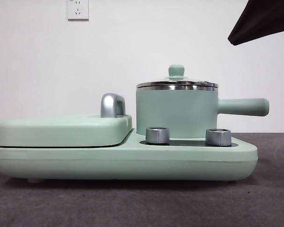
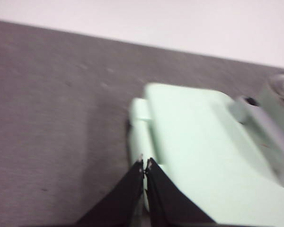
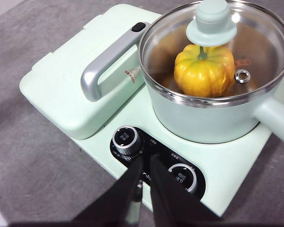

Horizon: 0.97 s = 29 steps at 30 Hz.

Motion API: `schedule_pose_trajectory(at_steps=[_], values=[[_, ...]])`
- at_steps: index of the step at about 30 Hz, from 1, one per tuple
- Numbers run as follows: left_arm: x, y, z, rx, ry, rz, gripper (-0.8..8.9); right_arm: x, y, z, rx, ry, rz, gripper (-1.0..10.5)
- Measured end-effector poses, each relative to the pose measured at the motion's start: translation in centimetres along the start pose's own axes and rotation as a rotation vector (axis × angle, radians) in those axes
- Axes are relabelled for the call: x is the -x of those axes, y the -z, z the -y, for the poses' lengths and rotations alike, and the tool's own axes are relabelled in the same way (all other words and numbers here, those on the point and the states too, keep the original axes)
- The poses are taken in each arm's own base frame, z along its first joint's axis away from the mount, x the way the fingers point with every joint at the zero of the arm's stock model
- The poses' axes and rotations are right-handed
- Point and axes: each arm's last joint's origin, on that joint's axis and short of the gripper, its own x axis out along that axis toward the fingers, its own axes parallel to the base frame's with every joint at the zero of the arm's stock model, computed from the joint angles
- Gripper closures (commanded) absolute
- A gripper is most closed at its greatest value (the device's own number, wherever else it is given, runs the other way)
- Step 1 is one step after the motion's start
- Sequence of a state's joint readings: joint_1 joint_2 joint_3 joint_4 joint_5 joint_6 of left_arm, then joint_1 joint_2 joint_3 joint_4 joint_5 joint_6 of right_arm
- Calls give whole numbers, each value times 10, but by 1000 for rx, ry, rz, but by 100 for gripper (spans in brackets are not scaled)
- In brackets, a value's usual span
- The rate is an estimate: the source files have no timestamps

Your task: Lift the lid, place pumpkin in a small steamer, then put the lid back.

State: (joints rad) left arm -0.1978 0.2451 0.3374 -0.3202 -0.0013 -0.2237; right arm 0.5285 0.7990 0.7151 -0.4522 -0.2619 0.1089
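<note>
The small steamer [image 1: 177, 113] [image 3: 203, 118] stands on the right half of the appliance base, its long handle [image 1: 244, 107] pointing right. The glass lid [image 3: 217, 52] [image 1: 177, 84] sits closed on its rim, mint knob [image 3: 211, 21] on top. Through the glass I see the yellow-orange pumpkin [image 3: 204, 70] resting inside the pot. My right gripper [image 3: 145, 163] hovers shut above the base's knobs, apart from the pot, holding nothing. My left gripper [image 2: 145, 164] is shut and empty over the corner of the flat hinged cover [image 2: 194, 151]. A black arm tip [image 1: 262, 21] shows at the front view's top right corner.
The wide mint-green base [image 1: 123, 161] carries two silver knobs [image 1: 157, 135] [image 1: 218, 137] and a flat cover [image 1: 61, 130] with a chrome handle [image 1: 112, 105]. Grey tabletop [image 1: 132, 203] surrounds it. A white wall with a socket [image 1: 78, 9] stands behind.
</note>
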Motion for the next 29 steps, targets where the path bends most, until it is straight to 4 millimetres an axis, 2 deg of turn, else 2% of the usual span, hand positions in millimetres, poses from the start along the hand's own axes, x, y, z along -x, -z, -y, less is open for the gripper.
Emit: schedule_pose_trajectory(at_steps=[4,16,29], values=[[-2,18,-11,-17,-59,71,807,0,0,0,0,0,0,923],[-14,62,-36,-50,-197,108,807,0,0,0,0,0,0,923],[-12,63,-36,-59,-199,126,807,0,0,0,0,0,0,923]])
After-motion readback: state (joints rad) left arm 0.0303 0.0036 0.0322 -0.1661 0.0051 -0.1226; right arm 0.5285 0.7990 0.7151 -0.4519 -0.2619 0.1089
